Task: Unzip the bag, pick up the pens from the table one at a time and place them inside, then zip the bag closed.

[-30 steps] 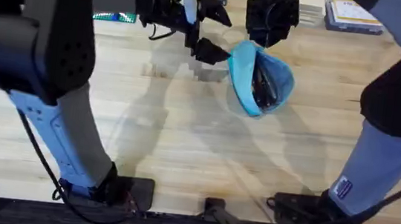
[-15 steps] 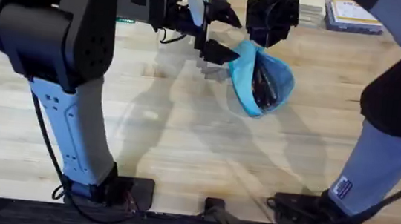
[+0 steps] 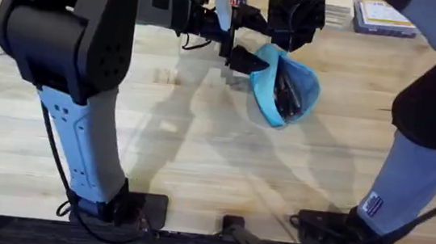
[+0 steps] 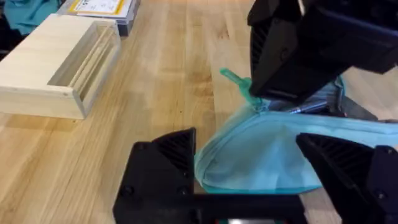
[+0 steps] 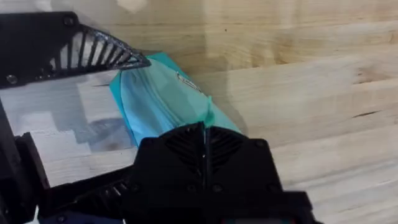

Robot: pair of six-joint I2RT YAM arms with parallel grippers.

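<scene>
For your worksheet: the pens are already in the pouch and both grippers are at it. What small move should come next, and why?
Probably close the left gripper on the near end of the bag: it is open astride that end, pens show inside the gaping mouth, and the right gripper sits at the teal pull tab. Anchoring lets the zip be pulled shut.

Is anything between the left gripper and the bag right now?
Nothing visible. In the left wrist view the left gripper has open fingers straddling the bag edge, with no object between. The right gripper is at the bag's far end by the zipper pull.
</scene>
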